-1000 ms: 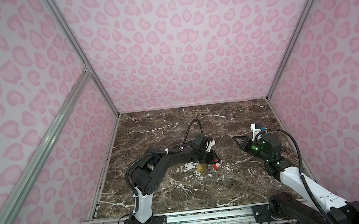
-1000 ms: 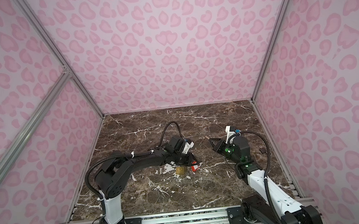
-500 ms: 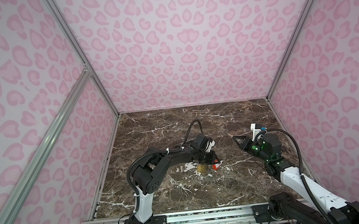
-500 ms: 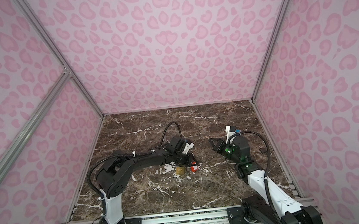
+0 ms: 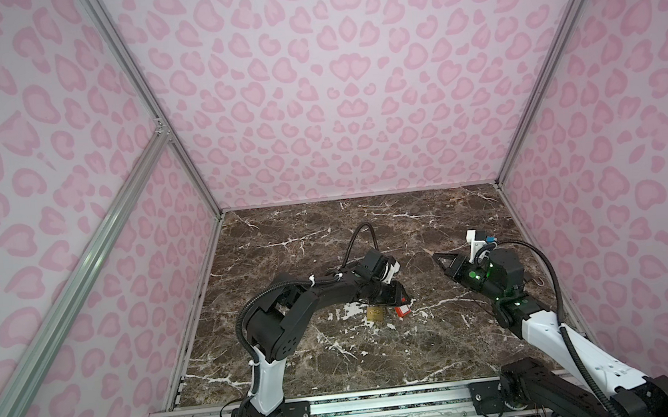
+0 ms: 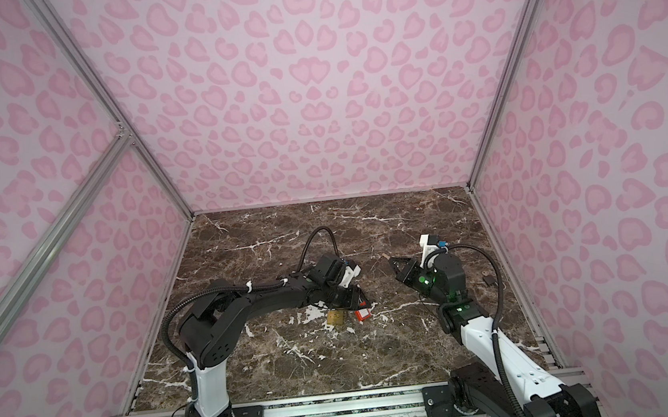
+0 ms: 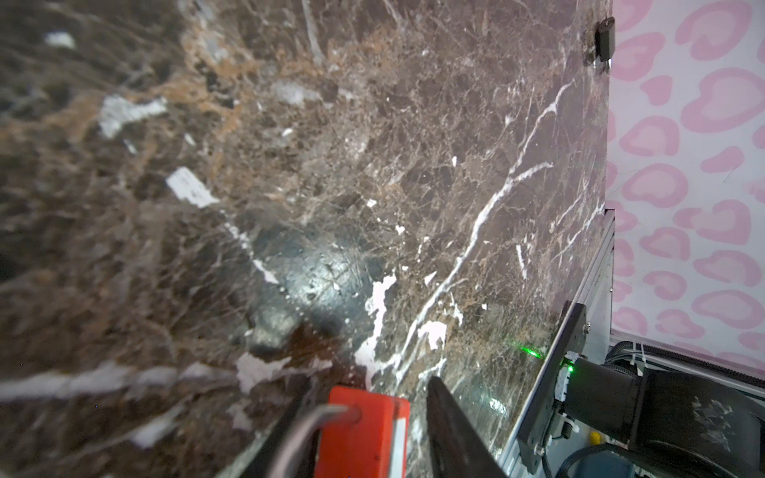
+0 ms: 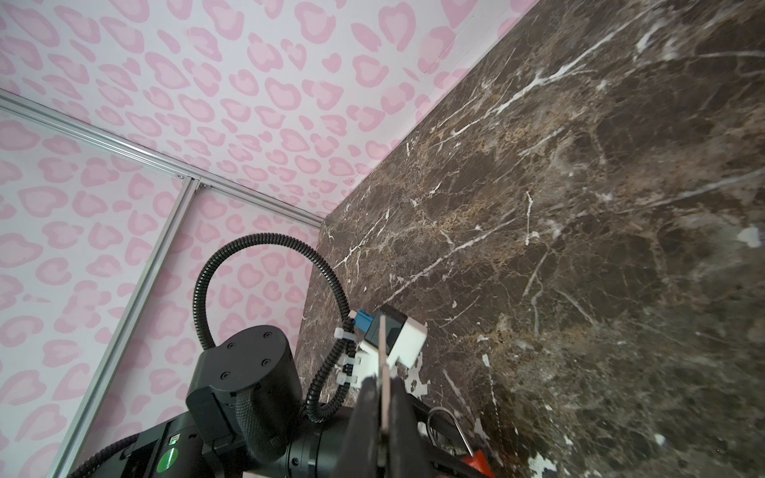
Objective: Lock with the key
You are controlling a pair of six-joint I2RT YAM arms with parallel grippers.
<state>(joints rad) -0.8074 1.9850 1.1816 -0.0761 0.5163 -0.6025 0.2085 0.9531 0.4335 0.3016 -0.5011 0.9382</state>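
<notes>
Two grippers: left gripper (image 5: 400, 295), jaws partly open, straddles the red padlock (image 7: 360, 438) beside the brass one mid-surface (image 5: 306, 237); right gripper (image 5: 438, 256), nearer the right edge, is clamped on the key (image 8: 383, 356).

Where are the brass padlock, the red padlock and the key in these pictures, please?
brass padlock (image 5: 376, 313): in a top view, on its brass body.
red padlock (image 7: 360, 434): left wrist view, on its red body.
key (image 8: 383, 347): right wrist view, on its thin blade.

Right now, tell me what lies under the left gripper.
Beneath the left gripper, a red padlock and a brass padlock lie on the marble table. The gripper covers the brass padlock's top, so its shackle cannot be seen.
</notes>
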